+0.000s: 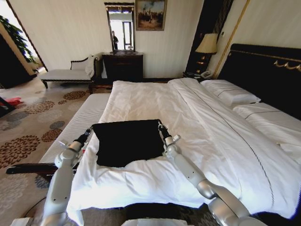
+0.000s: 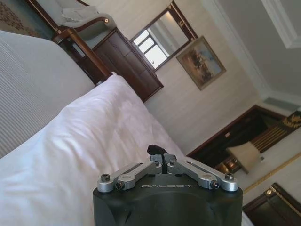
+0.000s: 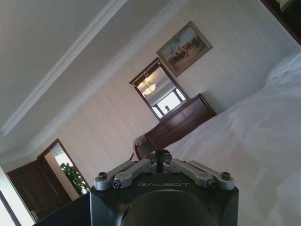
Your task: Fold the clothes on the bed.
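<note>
The clothes [image 1: 127,142], a black T-shirt, hang as a flat dark rectangle over the near part of the bed's white duvet [image 1: 188,117]. Its top edge runs straight between my two grippers. My left gripper [image 1: 90,133] is at the top left corner and my right gripper [image 1: 162,126] at the top right corner, each shut on the fabric's edge. In the left wrist view the left gripper [image 2: 157,151] has its fingertips closed together above the white duvet [image 2: 84,155]. The right gripper [image 3: 160,153] looks the same, with a patch of black cloth [image 3: 61,214] beside its body.
White pillows [image 1: 231,94] lie against the dark headboard [image 1: 263,70] at the right. A pale striped bench [image 1: 77,125] runs along the bed's left side. A chaise [image 1: 70,73], dark dresser [image 1: 123,66] and lamp [image 1: 207,44] stand by the far wall.
</note>
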Tool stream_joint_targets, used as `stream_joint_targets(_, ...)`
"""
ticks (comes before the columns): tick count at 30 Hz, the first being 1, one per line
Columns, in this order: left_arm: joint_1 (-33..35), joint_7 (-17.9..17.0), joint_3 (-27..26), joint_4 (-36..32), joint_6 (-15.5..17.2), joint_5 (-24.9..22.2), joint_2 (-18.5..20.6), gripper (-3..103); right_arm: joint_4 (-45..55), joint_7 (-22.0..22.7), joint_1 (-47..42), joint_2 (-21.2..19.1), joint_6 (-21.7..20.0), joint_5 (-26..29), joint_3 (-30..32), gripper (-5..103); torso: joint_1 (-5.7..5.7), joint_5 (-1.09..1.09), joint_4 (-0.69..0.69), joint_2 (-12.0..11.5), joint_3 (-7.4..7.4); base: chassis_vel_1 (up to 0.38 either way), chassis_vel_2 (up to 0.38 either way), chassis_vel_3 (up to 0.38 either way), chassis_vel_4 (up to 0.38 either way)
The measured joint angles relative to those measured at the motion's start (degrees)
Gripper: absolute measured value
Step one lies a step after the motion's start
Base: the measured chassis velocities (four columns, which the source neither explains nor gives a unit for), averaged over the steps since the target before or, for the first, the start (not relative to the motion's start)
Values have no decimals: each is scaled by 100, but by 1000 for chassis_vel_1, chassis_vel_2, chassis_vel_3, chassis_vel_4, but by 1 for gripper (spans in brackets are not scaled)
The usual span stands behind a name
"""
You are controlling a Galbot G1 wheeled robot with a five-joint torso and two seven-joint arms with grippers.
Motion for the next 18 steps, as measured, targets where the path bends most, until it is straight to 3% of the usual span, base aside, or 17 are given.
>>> stream_joint_targets(3, 417, 54, 192, -240, -18, 17, 322, 0, 876, 454, -559, -562, -176, -126, 14, 1, -2, -2, -2, 1, -1, 0, 0, 0, 0)
stream_joint_targets(7, 797, 114, 242, -508, -8, 21, 521, 0, 1552, 811, -1171, -945, -300, -170, 106, 1, -2, 0, -5, 0, -1, 0, 0, 0, 0)
stream_joint_targets(18, 2165, 118, -100, -1368, 289, 269, 731, 0, 2527, 1154, -2219, -1405, -343, -522, 267, 1, -2, -2, 0, 1, -1, 0, 0, 0, 0)
